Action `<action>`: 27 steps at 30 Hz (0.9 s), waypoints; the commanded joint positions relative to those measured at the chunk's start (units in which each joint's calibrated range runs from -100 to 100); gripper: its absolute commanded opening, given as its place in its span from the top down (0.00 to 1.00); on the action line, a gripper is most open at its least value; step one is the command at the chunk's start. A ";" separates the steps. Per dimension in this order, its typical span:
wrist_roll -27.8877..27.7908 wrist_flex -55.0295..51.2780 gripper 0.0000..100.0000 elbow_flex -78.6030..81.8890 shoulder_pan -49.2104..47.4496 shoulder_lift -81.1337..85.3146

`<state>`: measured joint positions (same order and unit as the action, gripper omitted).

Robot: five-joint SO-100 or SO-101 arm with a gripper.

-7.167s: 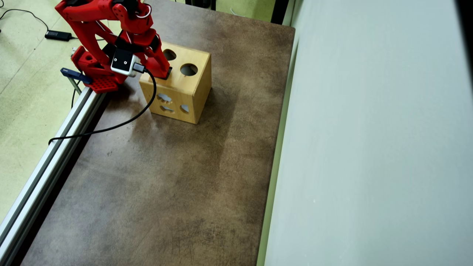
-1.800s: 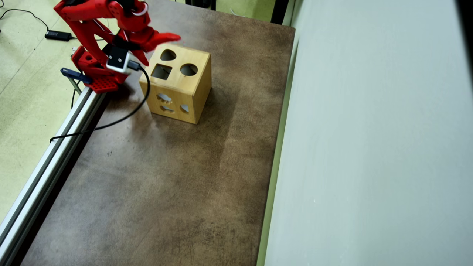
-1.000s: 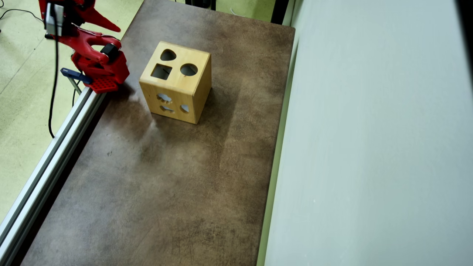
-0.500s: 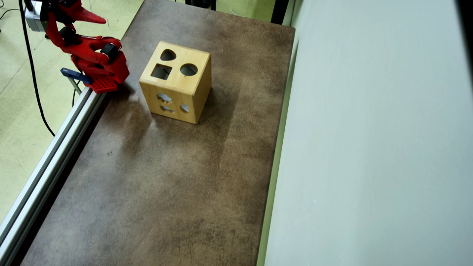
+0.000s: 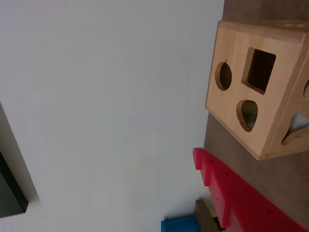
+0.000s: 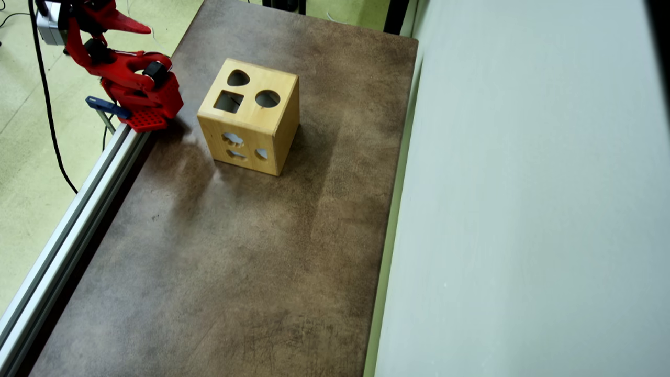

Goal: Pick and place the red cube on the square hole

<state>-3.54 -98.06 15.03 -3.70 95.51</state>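
The light wooden box stands on the brown table, its top face showing the dark square hole beside a round and a heart-like cutout. The wrist view, which lies on its side, shows the square hole dark, with nothing seen inside. The red cube is out of view in both views. My gripper is folded back at the top-left corner of the overhead view, well left of the box and off the table. Only one red finger enters the wrist view, with nothing on it.
The arm's red base is clamped to an aluminium rail along the table's left edge. A black cable hangs from the wrist camera. A pale wall panel borders the table on the right.
The arm has left the top of the box and swung back up to the left, past the table edge. Over the last half second it has barely moved.
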 commanded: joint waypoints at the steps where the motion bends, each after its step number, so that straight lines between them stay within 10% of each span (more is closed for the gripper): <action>1: 0.20 0.07 0.01 0.17 -1.87 -0.01; 27: 0.20 -0.01 0.04 5.09 -1.57 -0.01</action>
<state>-3.54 -98.06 20.00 -5.43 95.51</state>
